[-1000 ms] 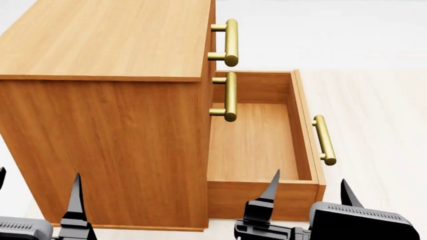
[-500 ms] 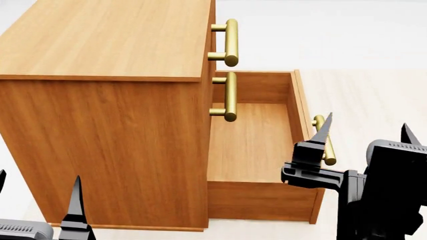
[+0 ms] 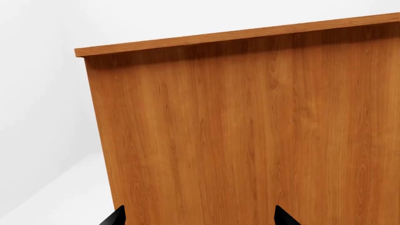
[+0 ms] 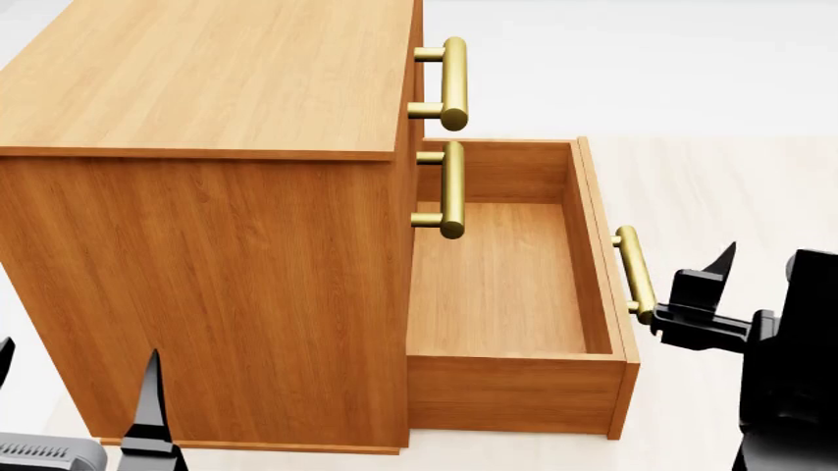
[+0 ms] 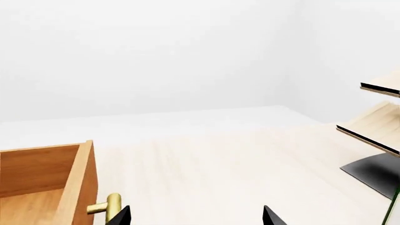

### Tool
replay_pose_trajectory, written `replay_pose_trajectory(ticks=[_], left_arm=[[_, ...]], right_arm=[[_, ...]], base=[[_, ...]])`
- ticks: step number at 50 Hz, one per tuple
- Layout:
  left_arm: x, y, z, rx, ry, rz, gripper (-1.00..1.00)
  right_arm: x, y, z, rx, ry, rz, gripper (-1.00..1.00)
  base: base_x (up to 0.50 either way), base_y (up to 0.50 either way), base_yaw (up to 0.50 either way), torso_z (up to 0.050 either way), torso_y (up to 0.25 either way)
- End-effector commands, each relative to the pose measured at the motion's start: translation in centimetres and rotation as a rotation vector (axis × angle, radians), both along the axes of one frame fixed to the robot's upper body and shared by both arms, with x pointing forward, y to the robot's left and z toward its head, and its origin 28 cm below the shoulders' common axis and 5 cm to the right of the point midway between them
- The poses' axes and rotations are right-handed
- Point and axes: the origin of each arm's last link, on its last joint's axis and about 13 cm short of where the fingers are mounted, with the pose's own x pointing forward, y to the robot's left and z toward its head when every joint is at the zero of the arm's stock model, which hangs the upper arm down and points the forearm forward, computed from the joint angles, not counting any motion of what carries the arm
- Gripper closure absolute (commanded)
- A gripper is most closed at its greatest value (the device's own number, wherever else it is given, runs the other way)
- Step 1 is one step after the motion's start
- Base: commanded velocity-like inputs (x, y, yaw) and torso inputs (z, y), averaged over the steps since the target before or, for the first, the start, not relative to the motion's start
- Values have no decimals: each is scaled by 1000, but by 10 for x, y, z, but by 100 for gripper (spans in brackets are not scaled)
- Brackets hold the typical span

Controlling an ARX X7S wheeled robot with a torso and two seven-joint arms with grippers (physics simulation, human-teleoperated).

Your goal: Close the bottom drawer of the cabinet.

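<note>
Pale flooring (image 4: 733,177) is seen under the cabinet (image 4: 210,255). Its bottom drawer (image 4: 504,285) is pulled fully out, so the closing is judged not yet begun. The right end effector (image 4: 747,285) is held just beside the brass handle (image 4: 637,275), outside the drawer front, its fingers spread and holding nothing. The left end effector (image 4: 78,392) is likewise spread and empty, facing the cabinet's side.

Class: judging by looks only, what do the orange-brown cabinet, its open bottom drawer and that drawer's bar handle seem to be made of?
Orange-brown boxy cabinet: apparently wood or veneer, smooth satin, with visible vertical grain.
Open bottom drawer: the same wood look, paler plain grain inside.
Its gold-coloured bar handle: seemingly brass-like metal, polished, with a soft sheen.
</note>
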Motion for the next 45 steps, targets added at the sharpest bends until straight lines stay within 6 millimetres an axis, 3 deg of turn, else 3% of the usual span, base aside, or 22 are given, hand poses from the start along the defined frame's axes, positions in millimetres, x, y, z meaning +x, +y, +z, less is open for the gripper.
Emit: replay_pose_trajectory(ticks=[1, 7, 23, 34, 45], left_arm=[[0, 0, -2, -3, 4, -2, -100], [-1, 0, -3, -5, 6, -2, -100], [-2, 0, -1, -8, -1, -2, -100], [-1, 0, -2, -8, 1, -2, -100], [-2, 0, -4, -10, 3, -7, -100]], right_arm=[[10, -9, -37, 3, 99, 6, -100], [13, -9, -69, 16, 142, 13, -100], [5, -16, -107, 162, 164, 43, -100], [0, -15, -127, 184, 187, 55, -100], [5, -3, -133, 161, 214, 110, -100]], base=[[0, 0, 0, 0, 0], [0, 0, 0, 0, 0], [0, 0, 0, 0, 0], [0, 0, 0, 0, 0], [0, 0, 0, 0, 0]])
